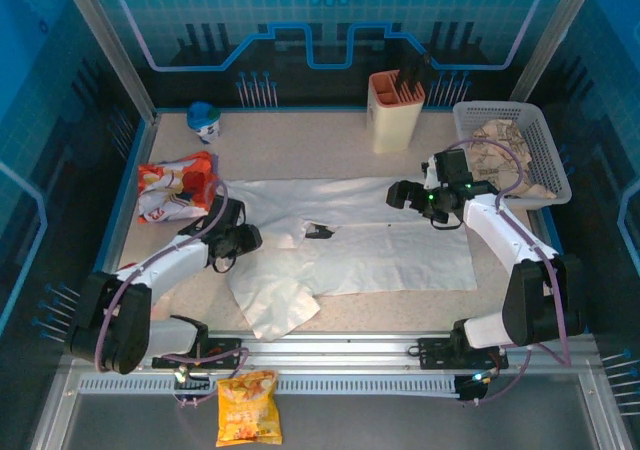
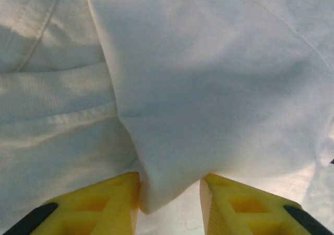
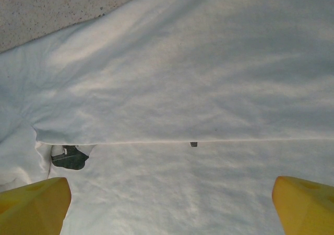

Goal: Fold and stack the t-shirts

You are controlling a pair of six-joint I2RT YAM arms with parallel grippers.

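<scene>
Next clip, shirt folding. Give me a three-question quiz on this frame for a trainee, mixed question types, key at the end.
1. Short answer: in which corner of the table does the basket stand?
2. True or false: the right gripper is clamped on the shirt.
3. What lies between the fingers of the left gripper?
A. a fold of the shirt
B. the basket's rim
C. nothing

Key
1. The far right corner.
2. False: its fingers stand wide apart above the shirt.
3. A.
</scene>
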